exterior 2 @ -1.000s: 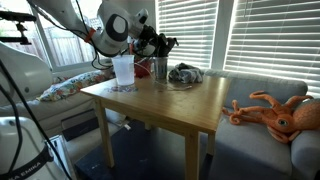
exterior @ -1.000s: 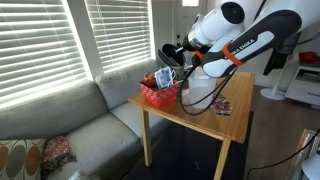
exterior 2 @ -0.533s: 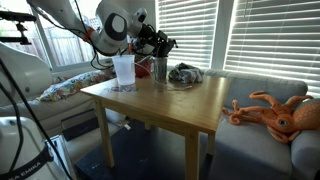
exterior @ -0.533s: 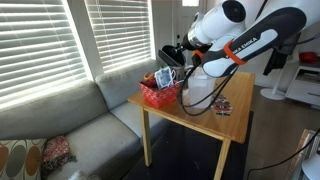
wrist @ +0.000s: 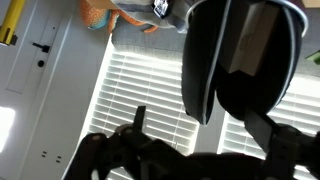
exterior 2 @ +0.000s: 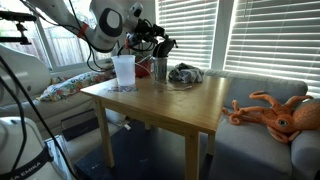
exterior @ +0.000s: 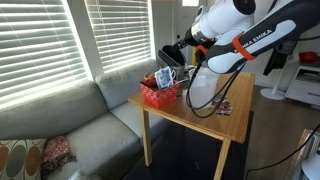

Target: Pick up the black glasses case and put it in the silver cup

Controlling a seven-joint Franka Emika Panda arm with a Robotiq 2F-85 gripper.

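Note:
In the wrist view the black glasses case (wrist: 245,55) fills the upper right as a big rounded dark shape with a thin bright edge on its left side. My gripper (wrist: 200,118) is open, its dark fingers (wrist: 137,118) standing wide to either side below the case and not touching it. In both exterior views the gripper (exterior 2: 157,43) (exterior: 172,50) hovers just above the silver cup (exterior 2: 160,70). A dark shape pokes out of the cup's top, hard to separate from the fingers. The cup stands on the wooden table (exterior 2: 170,105).
A translucent white container (exterior 2: 123,70) stands beside the cup, and a red mesh basket (exterior: 160,94) with items sits on the cup's other side. An orange octopus toy (exterior 2: 275,112) lies on the sofa. Window blinds (exterior: 50,45) are close behind the table.
The jaws have gone from nearly shut to wide open, letting go of the case. The gripper and forearm have lifted slightly above the cup.

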